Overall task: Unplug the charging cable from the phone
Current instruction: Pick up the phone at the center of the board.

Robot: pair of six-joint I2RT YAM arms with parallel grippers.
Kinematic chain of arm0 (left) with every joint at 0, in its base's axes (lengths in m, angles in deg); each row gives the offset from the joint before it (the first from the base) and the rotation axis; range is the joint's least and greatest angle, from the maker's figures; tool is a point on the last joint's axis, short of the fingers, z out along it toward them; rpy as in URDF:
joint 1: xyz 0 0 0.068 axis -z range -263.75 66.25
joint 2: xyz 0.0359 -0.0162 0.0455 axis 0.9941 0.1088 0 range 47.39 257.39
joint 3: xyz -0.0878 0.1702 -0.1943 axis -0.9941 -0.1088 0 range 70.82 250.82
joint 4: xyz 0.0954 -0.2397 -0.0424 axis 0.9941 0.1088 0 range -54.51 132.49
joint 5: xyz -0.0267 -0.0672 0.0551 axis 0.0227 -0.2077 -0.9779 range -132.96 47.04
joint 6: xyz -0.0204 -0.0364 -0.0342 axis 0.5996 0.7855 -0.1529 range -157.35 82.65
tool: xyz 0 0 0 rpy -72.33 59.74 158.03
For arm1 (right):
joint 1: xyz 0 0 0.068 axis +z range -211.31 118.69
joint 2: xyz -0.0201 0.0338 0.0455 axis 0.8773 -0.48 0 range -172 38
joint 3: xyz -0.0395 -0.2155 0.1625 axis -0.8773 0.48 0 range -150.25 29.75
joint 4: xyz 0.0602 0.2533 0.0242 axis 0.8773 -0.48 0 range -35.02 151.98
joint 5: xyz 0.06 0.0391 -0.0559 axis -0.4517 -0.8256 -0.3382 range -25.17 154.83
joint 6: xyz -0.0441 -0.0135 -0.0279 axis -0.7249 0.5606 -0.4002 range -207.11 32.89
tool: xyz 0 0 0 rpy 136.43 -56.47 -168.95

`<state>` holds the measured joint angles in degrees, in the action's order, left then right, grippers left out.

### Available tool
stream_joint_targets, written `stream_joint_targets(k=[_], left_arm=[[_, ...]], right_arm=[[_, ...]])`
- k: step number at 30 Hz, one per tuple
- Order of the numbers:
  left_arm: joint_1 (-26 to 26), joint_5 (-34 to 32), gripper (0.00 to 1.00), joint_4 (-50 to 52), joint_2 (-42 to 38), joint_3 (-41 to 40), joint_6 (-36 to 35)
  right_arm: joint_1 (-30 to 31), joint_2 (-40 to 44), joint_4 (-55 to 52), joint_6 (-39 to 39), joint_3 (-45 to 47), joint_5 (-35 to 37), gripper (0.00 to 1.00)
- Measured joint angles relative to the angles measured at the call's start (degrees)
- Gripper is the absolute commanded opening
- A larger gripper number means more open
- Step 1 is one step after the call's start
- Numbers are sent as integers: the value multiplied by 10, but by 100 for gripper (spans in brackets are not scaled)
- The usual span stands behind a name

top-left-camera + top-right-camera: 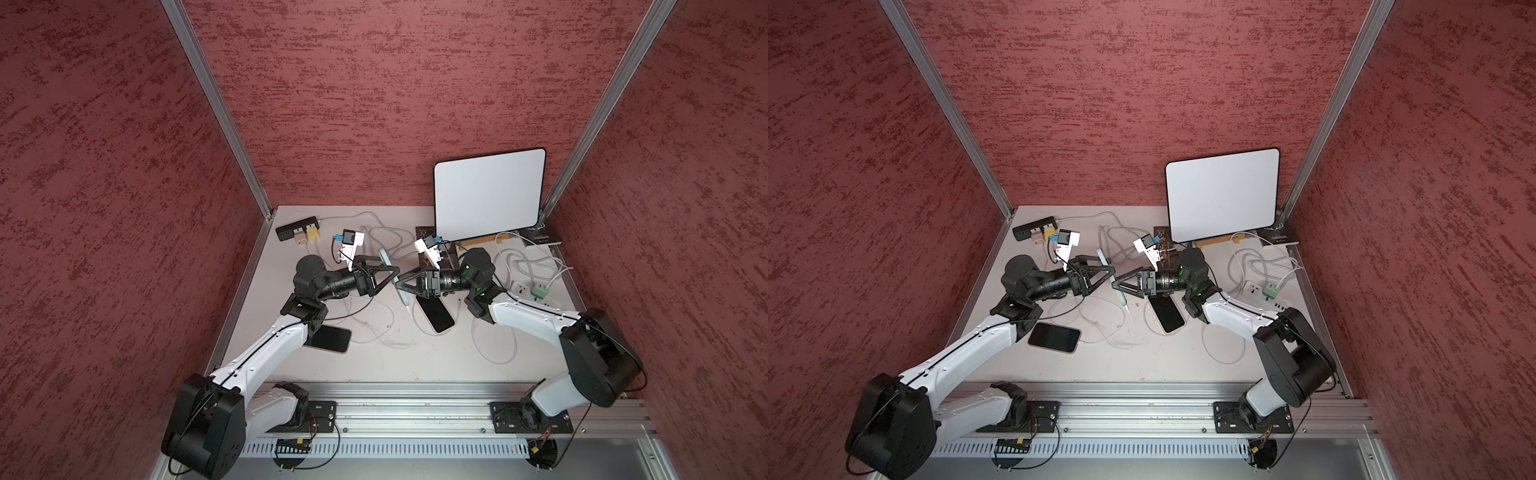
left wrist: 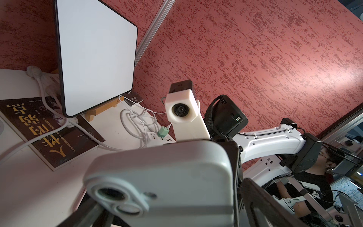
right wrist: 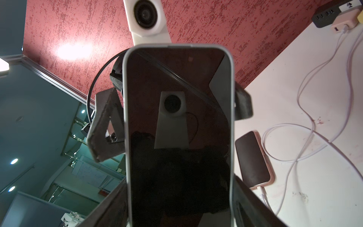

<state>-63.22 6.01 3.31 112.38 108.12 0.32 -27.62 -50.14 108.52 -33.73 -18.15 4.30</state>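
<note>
The phone (image 3: 178, 127) is up off the table (image 1: 457, 365), held in mid-air between the two arms in the middle of the booth. Its dark screen faces the right arm and its pale back, with the lenses, faces the left one. The right claw (image 1: 400, 286) is clamped across the phone's width low down, one finger against each edge. The left claw (image 1: 392, 278) comes in from the opposite side with its jaws spread wide, fingers (image 3: 106, 125) standing at either edge nearer the phone's top; whether they touch it I can't make out. A white cable (image 1: 412, 318) hangs from the phone's lower end down to the table, and its plug looks seated in the port. Two more handsets lie flat: a black phone (image 1: 436, 316) just below the right claw and a pink-cased phone (image 1: 330, 338) partly under the left arm. A white board (image 1: 488, 193) leans at the back right
</note>
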Motion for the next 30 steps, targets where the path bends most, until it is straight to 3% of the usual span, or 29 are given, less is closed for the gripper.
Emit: stream_joint_targets(k=[7,12,14,18,21,25,30], left_arm=[[0,-4,86,2,0,0,5],[0,-1,70,1,0,0,22],[0,-1,61,2,0,0,24],[-1,2,35,6,-1,0,24],[-7,9,22,13,-2,0,24],[-16,16,16,14,-10,0,23],[-33,15,13,12,-22,0,24]], right_arm=[[0,-2,8,0,0,-3,19],[0,-4,13,-14,0,-5,22],[0,-5,13,-16,0,-6,32],[0,-4,-2,-35,-2,-7,63],[0,5,-42,-68,-7,-8,79],[1,25,-123,-123,-21,-10,89],[1,41,-205,-186,-30,-23,93]])
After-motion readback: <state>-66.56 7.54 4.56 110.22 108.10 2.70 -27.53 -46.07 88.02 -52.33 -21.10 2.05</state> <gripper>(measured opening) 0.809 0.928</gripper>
